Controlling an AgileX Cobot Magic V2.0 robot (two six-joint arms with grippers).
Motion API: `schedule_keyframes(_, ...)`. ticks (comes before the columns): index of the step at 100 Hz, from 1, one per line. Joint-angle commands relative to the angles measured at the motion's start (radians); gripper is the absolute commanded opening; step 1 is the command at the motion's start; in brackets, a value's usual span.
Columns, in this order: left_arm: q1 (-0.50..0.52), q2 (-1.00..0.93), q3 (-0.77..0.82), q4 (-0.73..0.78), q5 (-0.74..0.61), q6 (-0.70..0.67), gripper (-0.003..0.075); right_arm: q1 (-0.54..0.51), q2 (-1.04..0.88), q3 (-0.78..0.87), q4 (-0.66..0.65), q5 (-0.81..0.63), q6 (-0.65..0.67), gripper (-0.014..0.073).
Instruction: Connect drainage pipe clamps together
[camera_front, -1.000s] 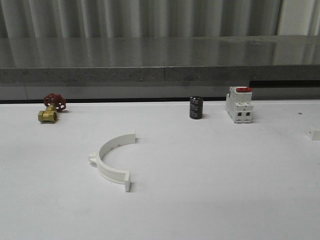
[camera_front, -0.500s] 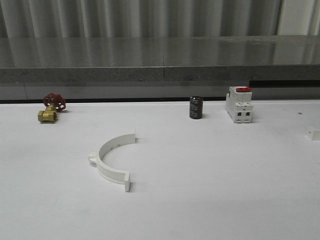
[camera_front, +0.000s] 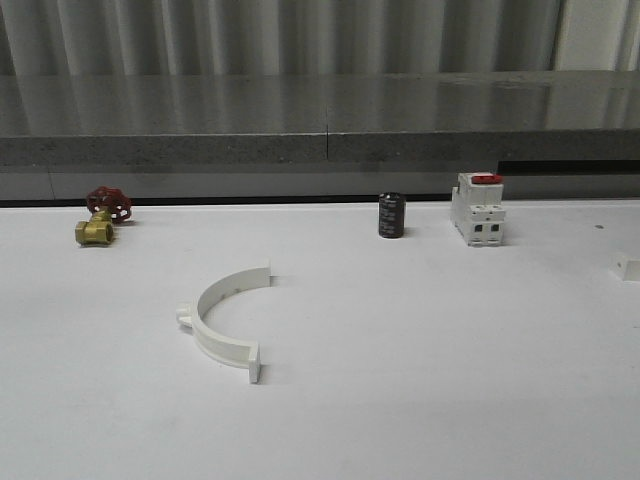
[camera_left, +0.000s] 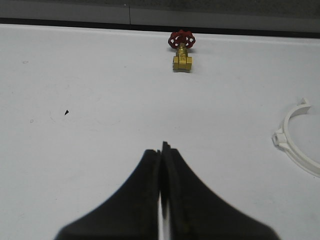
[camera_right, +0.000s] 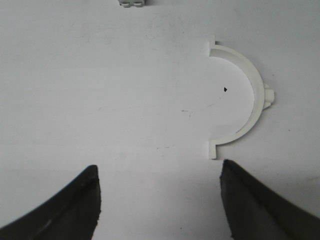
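White table (camera_front: 420, 400), grey ledge (camera_front: 320, 140) along its far edge. One drainage pipe clamp half (camera_front: 222, 318) lies flat left of centre in front view, open side facing right, lug on the left, end tabs far and near, so the chord runs front-to-back. Far edge: white switch with red top (camera_front: 478, 210) at right, black cylinder (camera_front: 391, 215) beside it, brass valve with red handwheel (camera_front: 102, 216) at far left; all well apart from the clamp, nothing blocking it. Small white piece (camera_front: 627, 266) at right edge.

Right wrist view shows a second clamp half (camera_right: 245, 95) on bare table, lying beyond the right gripper (camera_right: 160, 200), fingers wide apart. Left wrist view: left gripper (camera_left: 162, 150) fingers pressed together, empty; valve beyond, first clamp at the side.
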Motion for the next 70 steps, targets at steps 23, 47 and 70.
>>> schedule_keyframes(23, 0.003, 0.002, -0.027, 0.0, -0.069, -0.003, -0.0021, -0.137, 0.261, -0.158, 0.011, -0.04, -0.095, 0.0519)
schedule_keyframes(47, 0.003, 0.002, -0.027, 0.0, -0.069, -0.003, -0.0021, -0.229, 0.434, -0.2, 0.011, -0.054, -0.166, 0.0519)
schedule_keyframes(70, 0.003, 0.002, -0.027, 0.0, -0.069, -0.003, -0.0021, -0.264, 0.577, -0.253, 0.011, -0.11, -0.21, 0.0519)
